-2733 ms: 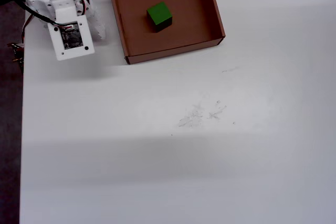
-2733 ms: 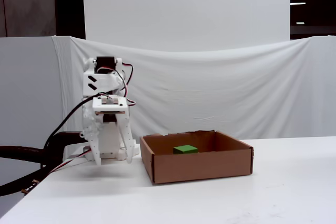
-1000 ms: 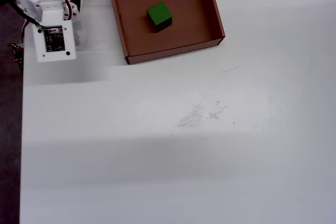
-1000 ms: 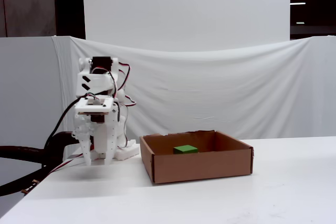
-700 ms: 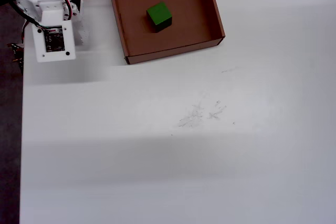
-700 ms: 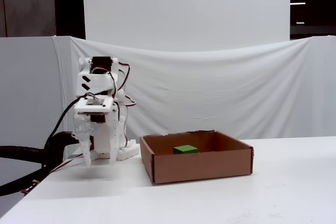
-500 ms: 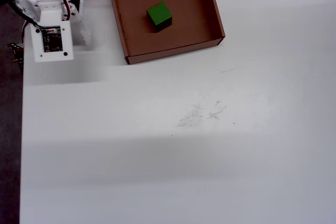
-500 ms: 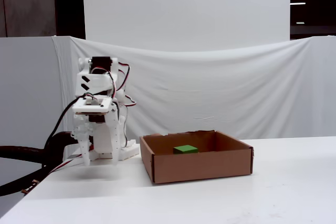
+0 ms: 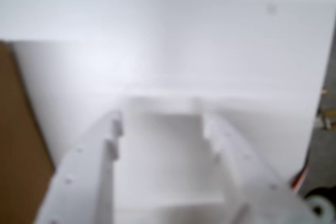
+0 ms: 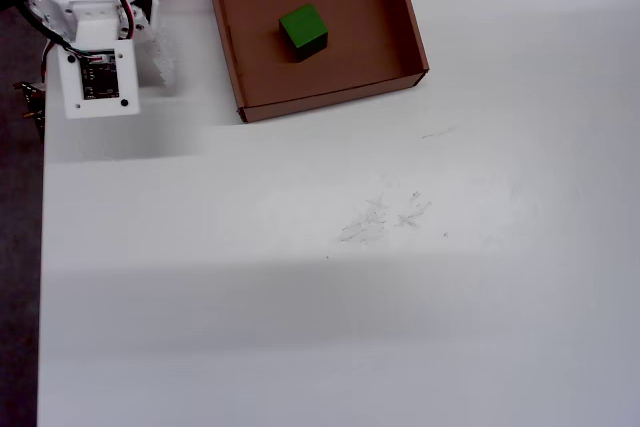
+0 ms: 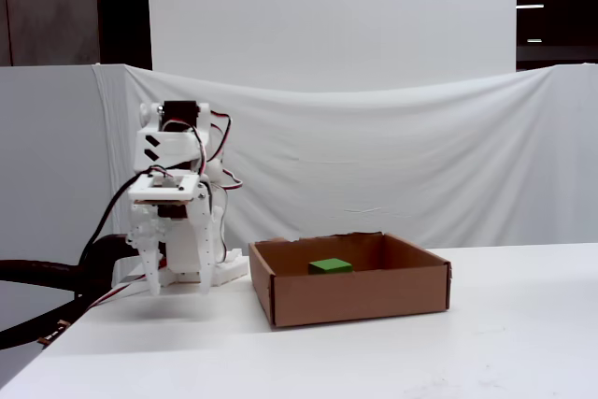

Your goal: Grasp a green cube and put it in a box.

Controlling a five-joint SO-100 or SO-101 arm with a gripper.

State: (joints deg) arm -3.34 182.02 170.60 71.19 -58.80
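The green cube (image 10: 303,27) lies on the floor of the brown cardboard box (image 10: 365,32), a little left of its middle; in the fixed view the cube's top (image 11: 331,266) shows over the box's front wall (image 11: 355,296). My white gripper (image 11: 177,289) hangs fingers-down just above the table, left of the box and apart from it. In the overhead view it (image 10: 158,59) sits beside the box's left wall. In the blurred wrist view the gripper (image 9: 163,121) is open with only white table between its fingers; the box wall (image 9: 16,145) is at the left edge.
The arm's base and red and black cables (image 11: 56,277) fill the table's back left corner. The white table (image 10: 350,277) stretches in front and to the right. Its left edge (image 10: 42,247) is near the arm. A white cloth backdrop (image 11: 374,147) hangs behind.
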